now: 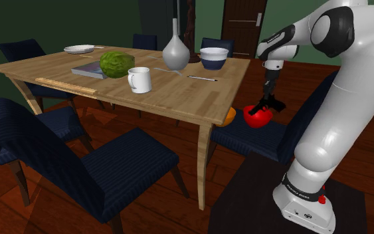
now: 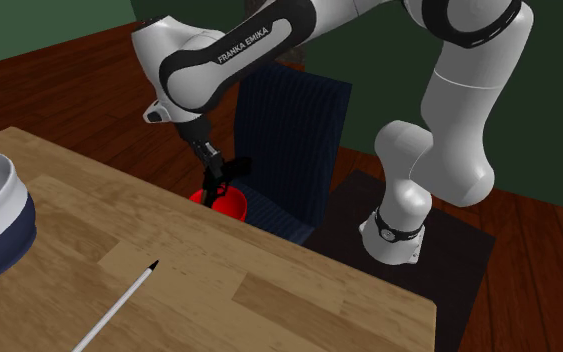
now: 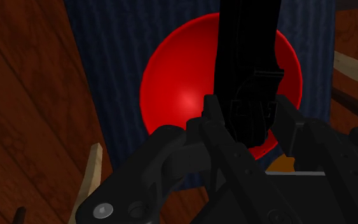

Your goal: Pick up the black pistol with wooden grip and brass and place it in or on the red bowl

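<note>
Pistol (image 3: 244, 57) clamped between fingers (image 3: 210, 116), long axis roughly level, red bowl (image 3: 177, 89) directly beneath.

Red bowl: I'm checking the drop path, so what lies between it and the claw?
The black pistol, clasped in the claw, hangs over the red bowl; the wrist view shows nothing else between them.

Red bowl (image 1: 258, 117) on chair seat (image 1: 252, 141): air above it taken only by pistol (image 3: 244, 57) in the jaws. Bench (image 1: 179, 93) edge close on shoulder view's left, orange object (image 1: 229, 117) under it, beside bowl. Chair back (image 2: 294, 130) rises just behind bowl in second exterior view.
</note>
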